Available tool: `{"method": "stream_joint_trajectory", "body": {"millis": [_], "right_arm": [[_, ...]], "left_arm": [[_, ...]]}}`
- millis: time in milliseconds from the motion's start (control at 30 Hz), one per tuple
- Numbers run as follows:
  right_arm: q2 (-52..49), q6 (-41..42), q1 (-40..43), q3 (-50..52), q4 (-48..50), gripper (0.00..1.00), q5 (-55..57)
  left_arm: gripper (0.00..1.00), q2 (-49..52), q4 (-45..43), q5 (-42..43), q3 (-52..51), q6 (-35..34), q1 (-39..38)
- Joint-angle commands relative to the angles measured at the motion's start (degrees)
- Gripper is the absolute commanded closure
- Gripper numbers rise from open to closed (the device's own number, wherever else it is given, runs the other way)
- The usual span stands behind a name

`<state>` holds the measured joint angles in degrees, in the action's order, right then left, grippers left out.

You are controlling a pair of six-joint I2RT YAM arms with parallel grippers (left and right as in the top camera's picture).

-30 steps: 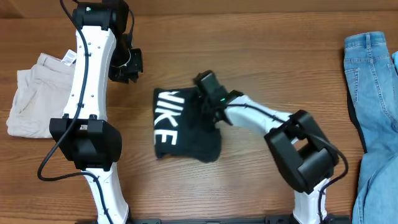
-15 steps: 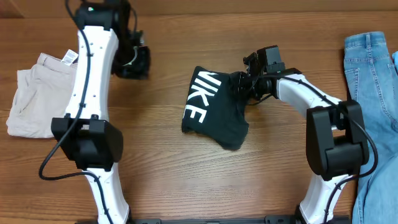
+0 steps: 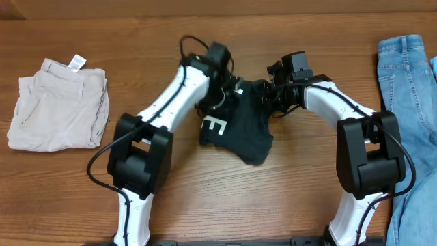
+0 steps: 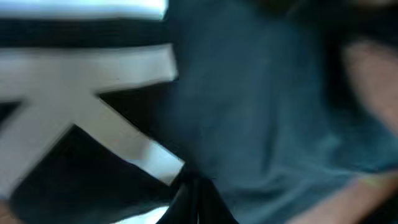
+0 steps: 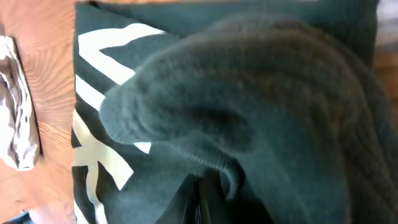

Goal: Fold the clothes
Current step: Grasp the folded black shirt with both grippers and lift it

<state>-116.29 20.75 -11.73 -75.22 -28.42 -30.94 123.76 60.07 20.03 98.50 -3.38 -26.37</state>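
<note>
Overhead: T-shirt [image 3: 239, 130] is lying in a crumpled heap at mid-counter [image 3: 205, 205], only part of its white lettering [image 3: 214, 128] showing. Left pincer [image 3: 222, 94] is sitting over the shirt's upper left edge. Right pincer [image 3: 272, 94] is sitting at its upper right edge, with cloth gathering up into it. Beige shorts [image 3: 58, 106] are lying far left and jeans [image 3: 410, 116] far right, both well apart from the work.

Left wrist: the picture is smeared. White strokes and dark cloth are filling the frame. Fingers are not resolving, so I cannot tell whether this pincer is open or closed.

Right wrist: a hump of dark fabric is bulging right in front of the lens and hiding the jaws. Judging from the cloth drawn up to it, this pincer is probably clamping a bunch of the shirt.

Step in hand (judgement): spreading the heap flat before any fold.
- The left pincer is needing a single layer at the hem or shoulder, not a wad.
- The two grips are wanting to be on opposite edges and pulling apart evenly, low over the counter.
- Risk: pinching doubled layers, which would be dragging the heap instead of opening it.
</note>
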Motion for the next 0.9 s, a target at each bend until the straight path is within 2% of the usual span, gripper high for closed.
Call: {"method": "stream_joint_trajectory", "body": {"millis": [0,200,433,500,667,867], "right_arm": [[2.4,1.4,-0.2,-0.98,1.27,0.96,6.88],[2.91,2.45,2.05,-1.36,0.13,0.96,21.49],[7.43,2.86,7.96,-6.58,-8.02,0.96,23.85],[8.55,2.8,8.72,-8.2,-10.23,0.96,21.97],[9.44,-4.57,6.36,-9.42,-15.54,0.96,-3.48],[9.44,-11.43,-4.0,-8.39,-26.6,0.96,-3.54]], "left_arm": [[0.96,-0.76,-3.26,-8.7,-6.69,-6.78,-0.39],[0.96,-0.76,-6.93,-10.6,-16.0,-6.97,0.22],[0.96,-0.76,-9.18,-10.51,-17.81,-7.78,0.33],[0.96,-0.76,-9.6,-9.86,-17.81,-8.11,0.42],[0.96,-0.79,-10.49,-9.09,-17.25,-9.55,0.46],[0.95,-0.79,-7.34,-5.33,-9.05,-9.55,2.47]]}}
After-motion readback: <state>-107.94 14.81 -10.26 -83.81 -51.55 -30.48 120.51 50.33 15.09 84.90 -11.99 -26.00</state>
